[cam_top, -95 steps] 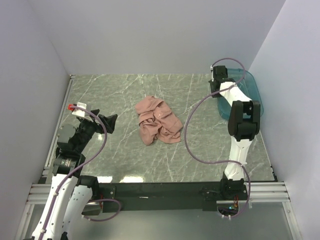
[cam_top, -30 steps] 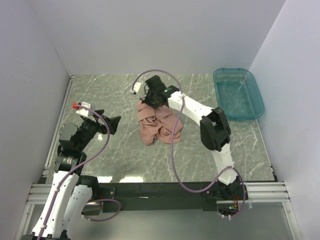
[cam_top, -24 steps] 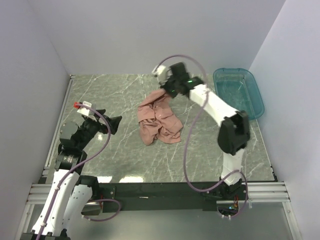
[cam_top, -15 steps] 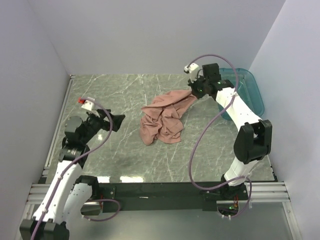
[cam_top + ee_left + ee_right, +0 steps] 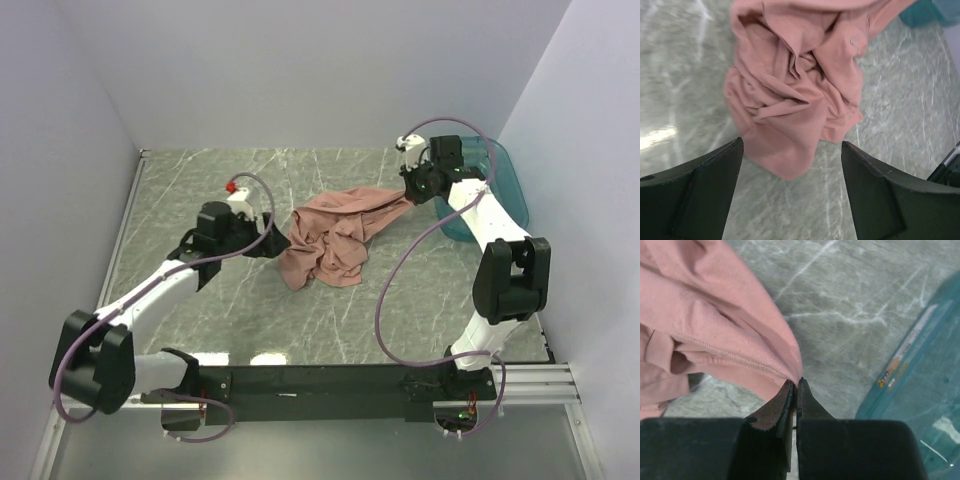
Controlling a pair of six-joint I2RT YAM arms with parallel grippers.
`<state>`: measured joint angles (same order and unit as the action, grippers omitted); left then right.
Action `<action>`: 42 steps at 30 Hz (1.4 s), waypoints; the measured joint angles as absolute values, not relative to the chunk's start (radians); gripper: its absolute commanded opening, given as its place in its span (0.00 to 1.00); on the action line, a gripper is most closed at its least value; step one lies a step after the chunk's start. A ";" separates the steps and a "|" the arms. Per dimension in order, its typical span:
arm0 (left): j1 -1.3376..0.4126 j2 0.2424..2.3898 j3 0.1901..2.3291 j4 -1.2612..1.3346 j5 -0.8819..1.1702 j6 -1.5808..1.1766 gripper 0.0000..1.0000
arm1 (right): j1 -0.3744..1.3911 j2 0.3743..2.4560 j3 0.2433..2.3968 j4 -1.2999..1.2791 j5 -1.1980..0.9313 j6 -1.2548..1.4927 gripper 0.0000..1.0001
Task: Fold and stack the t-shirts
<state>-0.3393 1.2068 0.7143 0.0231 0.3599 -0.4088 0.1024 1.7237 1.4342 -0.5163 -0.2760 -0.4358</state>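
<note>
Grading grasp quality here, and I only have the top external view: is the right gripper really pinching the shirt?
Observer: Yes. The right wrist view shows the right gripper shut on a stitched hem of the t-shirt, with the cloth pinched at its very tip.
Operator: And the left gripper?
Observer: The left wrist view shows the left gripper open, framing the crumpled heap, with nothing gripped.
</note>
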 measured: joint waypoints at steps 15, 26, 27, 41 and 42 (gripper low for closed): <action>-0.479 1.407 0.846 -0.010 0.183 -0.401 0.82 | 0.004 1.731 1.372 -0.486 -0.248 -0.401 0.00; -0.498 1.598 0.992 -0.076 0.160 -0.347 0.72 | -0.020 1.731 1.372 -0.484 -0.280 -0.390 0.00; -0.498 1.623 1.017 -0.084 0.160 -0.339 0.70 | -0.020 1.731 1.372 -0.483 -0.283 -0.390 0.00; -0.541 1.784 1.173 -0.156 0.193 -0.272 0.08 | -0.020 1.730 1.365 -0.488 -0.313 -0.392 0.00; -0.542 1.797 1.182 -0.160 0.194 -0.271 0.03 | -0.020 1.729 1.365 -0.489 -0.317 -0.393 0.00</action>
